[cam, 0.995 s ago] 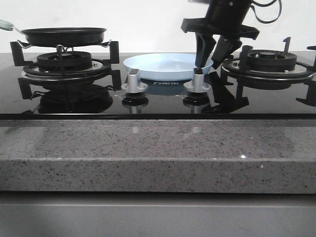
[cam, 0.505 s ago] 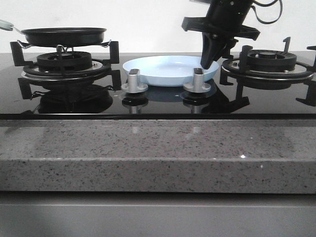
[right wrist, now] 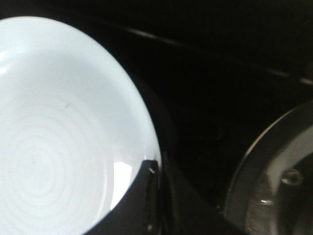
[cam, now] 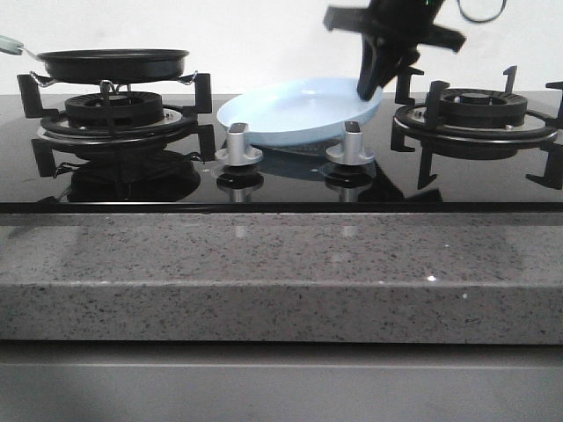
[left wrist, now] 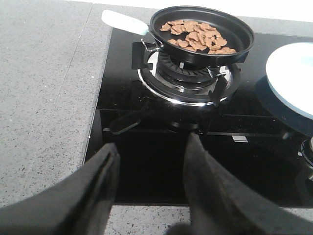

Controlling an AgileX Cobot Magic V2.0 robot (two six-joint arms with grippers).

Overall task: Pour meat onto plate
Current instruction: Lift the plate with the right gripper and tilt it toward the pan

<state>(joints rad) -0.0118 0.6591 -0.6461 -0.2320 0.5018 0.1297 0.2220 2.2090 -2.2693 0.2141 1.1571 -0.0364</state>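
— Over the middle of the counter (cam: 281,255), what does the right gripper (cam: 369,83) have?

— Its jaws are closed on the right rim of the wide, shallow, round pale-blue plate (cam: 295,110). That rim is lifted, so the plate tilts, its left side lower, just behind the 2 silver stove knobs (cam: 239,145). From the right wrist, one dark finger (right wrist: 146,196) overlaps the plate's glossy rim (right wrist: 73,122).

— And the meat?

— The small flat brown chunks of meat (left wrist: 195,35) lie in the black round frying pan (left wrist: 201,32), which sits on the left burner grate (cam: 114,110) toward the counter's far left corner. Its pale handle (left wrist: 123,22) points toward the left edge. Pan and plate are apart.

— The left gripper (left wrist: 149,191)?

— Its jaws stand apart with nothing between them, held back short of the black glass hob (left wrist: 161,161), on the left, near the pan's burner.

— The right burner (cam: 475,114)?

— Bare, just beside the raised plate.
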